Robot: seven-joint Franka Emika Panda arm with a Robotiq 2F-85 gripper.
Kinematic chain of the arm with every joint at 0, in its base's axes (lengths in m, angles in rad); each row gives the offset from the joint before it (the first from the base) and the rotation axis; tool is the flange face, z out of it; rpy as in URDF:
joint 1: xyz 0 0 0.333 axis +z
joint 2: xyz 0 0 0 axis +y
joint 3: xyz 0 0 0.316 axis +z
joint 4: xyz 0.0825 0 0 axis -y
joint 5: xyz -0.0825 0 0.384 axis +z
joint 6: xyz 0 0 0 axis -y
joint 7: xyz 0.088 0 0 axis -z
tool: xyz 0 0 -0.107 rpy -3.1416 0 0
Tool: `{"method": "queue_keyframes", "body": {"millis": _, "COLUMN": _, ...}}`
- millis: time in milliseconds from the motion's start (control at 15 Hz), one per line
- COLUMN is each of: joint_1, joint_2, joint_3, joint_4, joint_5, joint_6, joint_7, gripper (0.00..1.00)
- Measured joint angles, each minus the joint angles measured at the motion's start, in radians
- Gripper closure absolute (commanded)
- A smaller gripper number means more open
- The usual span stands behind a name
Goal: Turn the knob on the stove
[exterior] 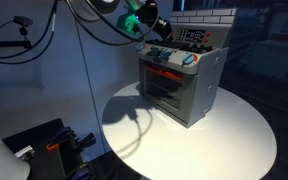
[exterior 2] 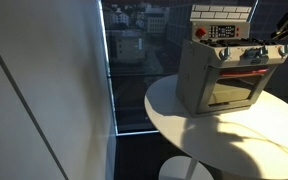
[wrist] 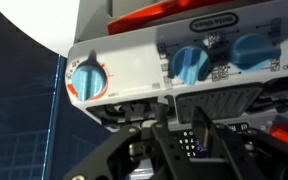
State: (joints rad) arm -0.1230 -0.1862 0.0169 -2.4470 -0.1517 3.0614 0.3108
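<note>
The stove (exterior: 184, 88) is a small grey toy oven with a glass door, a red strip and a brick-patterned back panel. It stands on a round white table (exterior: 239, 135) and shows in both exterior views (exterior 2: 219, 75). Its blue knobs (wrist: 191, 65) fill the wrist view, next to a red-and-white dial (wrist: 87, 80). My gripper (exterior: 163, 32) hovers at the stove's front control panel, close to the knobs. It also shows in an exterior view (exterior 2: 282, 28). In the wrist view its dark fingers (wrist: 182, 122) stand close together with nothing between them.
The table edge (exterior 2: 174, 120) drops off close to the stove. Dark windows stand behind. Black equipment (exterior: 44, 145) sits on the floor beside the table. A cable (exterior: 89, 70) hangs down from the arm.
</note>
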Motion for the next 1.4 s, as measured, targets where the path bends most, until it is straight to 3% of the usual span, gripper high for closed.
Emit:
{"method": "queue_keyframes", "body": {"millis": 267, "joint_1": 0.043, "joint_2": -0.062, "joint_3": -0.042, "joint_4": 0.000, "joint_5": 0.095, "joint_6": -0.069, "joint_7": -0.114, "gripper": 0.04}}
{"method": "queue_keyframes", "body": {"millis": 333, "joint_1": 0.065, "joint_2": -0.076, "joint_3": -0.060, "joint_4": 0.000, "joint_5": 0.118, "joint_6": -0.096, "joint_7": -0.137, "gripper": 0.00}}
{"method": "queue_keyframes", "body": {"millis": 533, "joint_1": 0.110, "joint_2": -0.120, "joint_3": -0.101, "joint_4": 0.001, "joint_5": 0.178, "joint_6": -0.193, "joint_7": -0.201, "gripper": 0.00}}
{"method": "queue_keyframes", "body": {"millis": 1400, "joint_1": 0.093, "joint_2": -0.253, "joint_3": -0.114, "joint_4": 0.070, "joint_5": 0.206, "joint_6": -0.749, "joint_7": -0.237, "gripper": 0.00}}
